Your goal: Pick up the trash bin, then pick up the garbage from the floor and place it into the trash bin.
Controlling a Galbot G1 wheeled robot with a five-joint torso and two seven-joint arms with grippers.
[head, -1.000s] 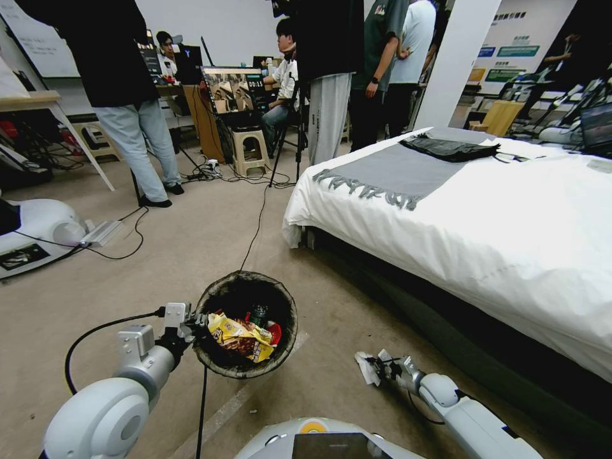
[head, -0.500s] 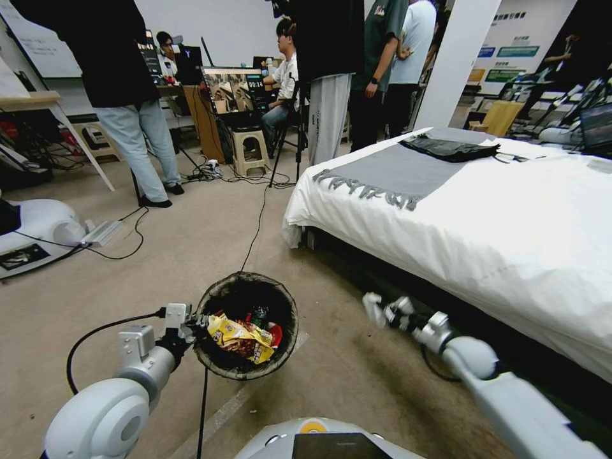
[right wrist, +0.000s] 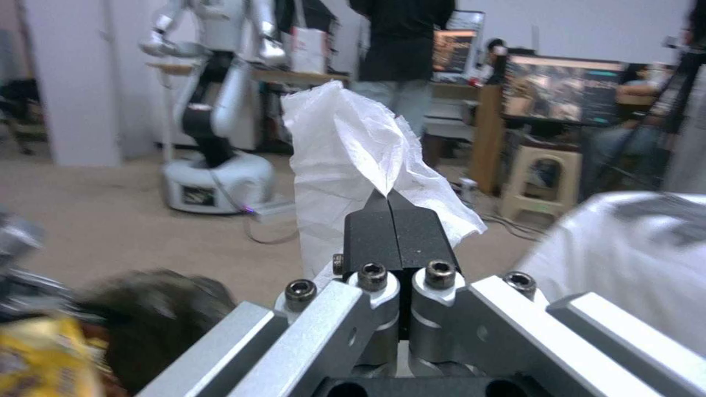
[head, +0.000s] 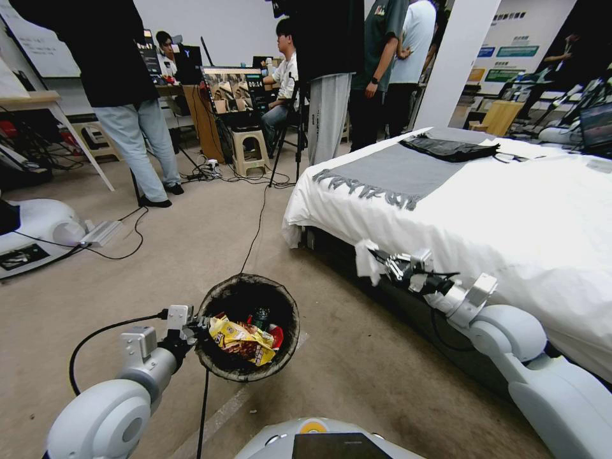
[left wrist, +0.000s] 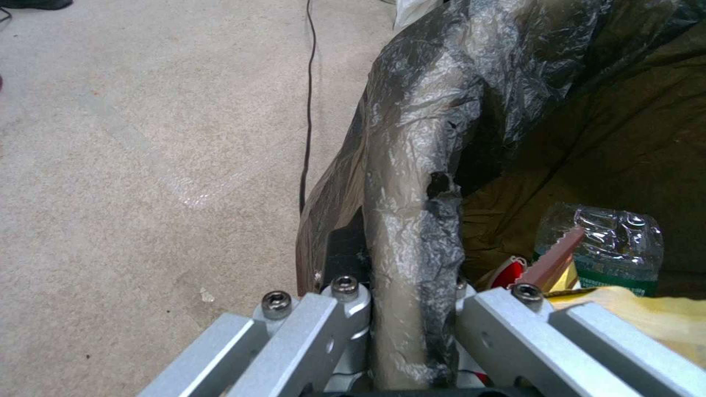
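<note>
Fingers of the right gripper (right wrist: 394, 212) are pressed together on a white tissue (right wrist: 353, 160), held up beside the bed (head: 510, 210). Off to its left, the left gripper (left wrist: 412, 309) pinches the liner-wrapped rim of the trash bin (head: 247, 326) (already holding yellow wrappers and a bottle). Tissue that light could flutter past the rim if released high.

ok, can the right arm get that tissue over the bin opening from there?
Probably yes: the right gripper, fingers shut on the tissue, is raised beside the bed, with open air between it and the trash bin.
</note>
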